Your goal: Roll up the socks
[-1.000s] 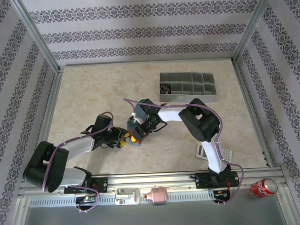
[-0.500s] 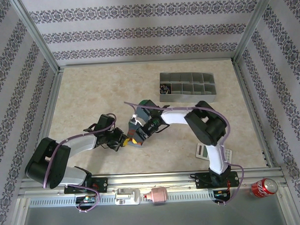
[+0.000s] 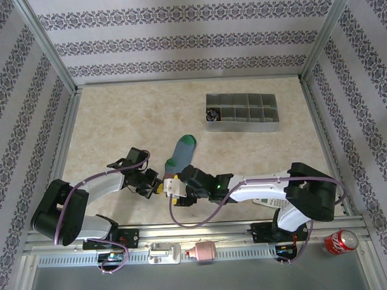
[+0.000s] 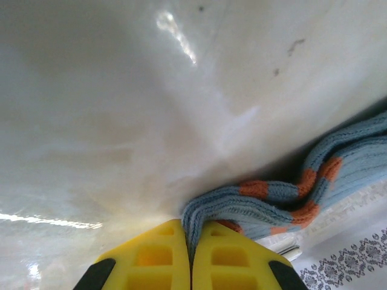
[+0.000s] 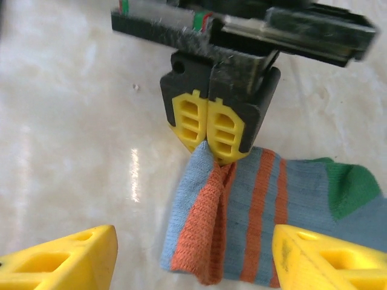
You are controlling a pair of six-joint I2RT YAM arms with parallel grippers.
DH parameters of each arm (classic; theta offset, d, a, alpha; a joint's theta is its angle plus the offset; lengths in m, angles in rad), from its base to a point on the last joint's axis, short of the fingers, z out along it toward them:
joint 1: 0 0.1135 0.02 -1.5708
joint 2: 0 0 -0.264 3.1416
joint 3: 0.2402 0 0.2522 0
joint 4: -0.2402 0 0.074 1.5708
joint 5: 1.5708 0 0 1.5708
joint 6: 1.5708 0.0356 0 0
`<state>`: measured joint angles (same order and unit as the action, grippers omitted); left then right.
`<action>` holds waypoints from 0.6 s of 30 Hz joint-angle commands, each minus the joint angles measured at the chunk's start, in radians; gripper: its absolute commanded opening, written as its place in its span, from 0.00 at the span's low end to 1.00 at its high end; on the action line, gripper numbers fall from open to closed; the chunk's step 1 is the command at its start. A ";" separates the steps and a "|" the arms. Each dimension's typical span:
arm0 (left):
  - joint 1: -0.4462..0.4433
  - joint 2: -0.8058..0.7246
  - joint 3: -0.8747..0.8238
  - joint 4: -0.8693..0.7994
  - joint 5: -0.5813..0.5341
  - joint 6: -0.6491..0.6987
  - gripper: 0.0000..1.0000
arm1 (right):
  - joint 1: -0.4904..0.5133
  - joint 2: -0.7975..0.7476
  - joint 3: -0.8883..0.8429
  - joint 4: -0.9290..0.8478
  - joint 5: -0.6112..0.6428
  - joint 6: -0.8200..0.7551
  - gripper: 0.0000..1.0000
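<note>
Both jaws of the left gripper clamped the orange cuff of the blue sock; the right gripper gaped wide, empty, facing it.

Blue sock, orange cuff bunched, green toe
</note>
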<state>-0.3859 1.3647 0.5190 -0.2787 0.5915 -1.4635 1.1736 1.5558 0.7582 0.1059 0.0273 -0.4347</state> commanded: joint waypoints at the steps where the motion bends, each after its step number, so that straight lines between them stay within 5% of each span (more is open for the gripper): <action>1: 0.010 0.029 0.009 -0.118 -0.022 0.007 0.00 | 0.027 0.065 0.042 0.039 0.207 -0.148 0.64; 6: 0.018 0.039 0.016 -0.114 -0.018 0.016 0.00 | 0.050 0.160 0.098 0.024 0.221 -0.190 0.54; 12: 0.021 0.035 0.015 -0.103 -0.021 0.011 0.00 | 0.032 0.210 0.122 -0.018 0.202 -0.145 0.15; 18: 0.025 0.016 0.020 -0.105 -0.022 0.012 0.00 | -0.025 0.226 0.136 -0.104 0.113 -0.055 0.00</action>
<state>-0.3752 1.3815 0.5362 -0.3004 0.6018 -1.4593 1.1816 1.7599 0.8799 0.0708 0.1791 -0.5404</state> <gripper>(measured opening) 0.043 0.051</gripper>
